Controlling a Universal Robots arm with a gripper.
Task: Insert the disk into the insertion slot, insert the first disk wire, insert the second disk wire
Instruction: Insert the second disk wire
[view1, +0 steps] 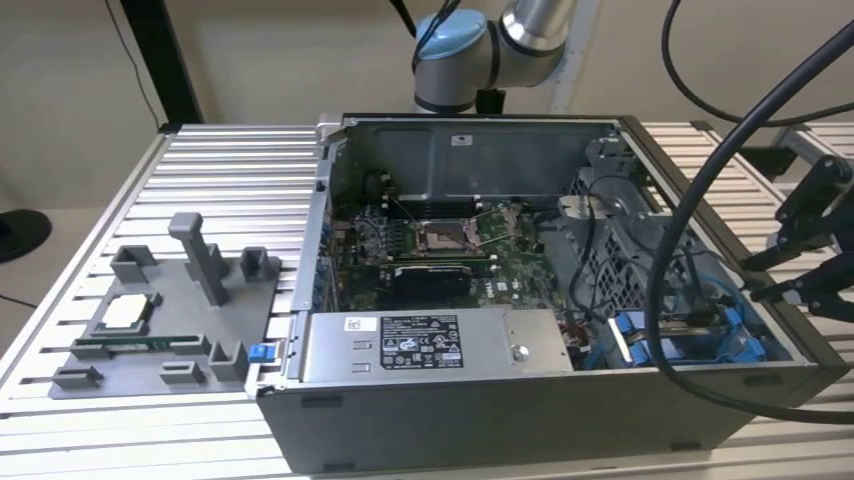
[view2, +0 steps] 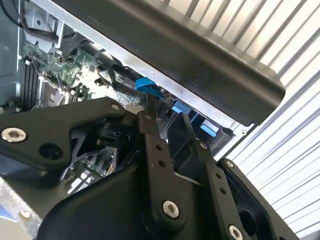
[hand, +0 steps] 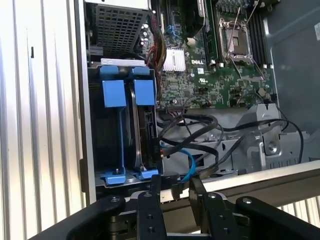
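Black gripper (hand: 174, 186) hangs over the case wall (hand: 250, 182), its jaws wide open and empty. Beyond, the disk (hand: 145, 95) stands on edge inside the slot (hand: 105, 135). Loose cables (hand: 200, 135) beside it could, I think, snag the gripper and pull a plug crooked.

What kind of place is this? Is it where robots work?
Probably a robot lab workbench: a robot arm stands by an open computer case sitting on a slatted metal table, beside a grey parts fixture.
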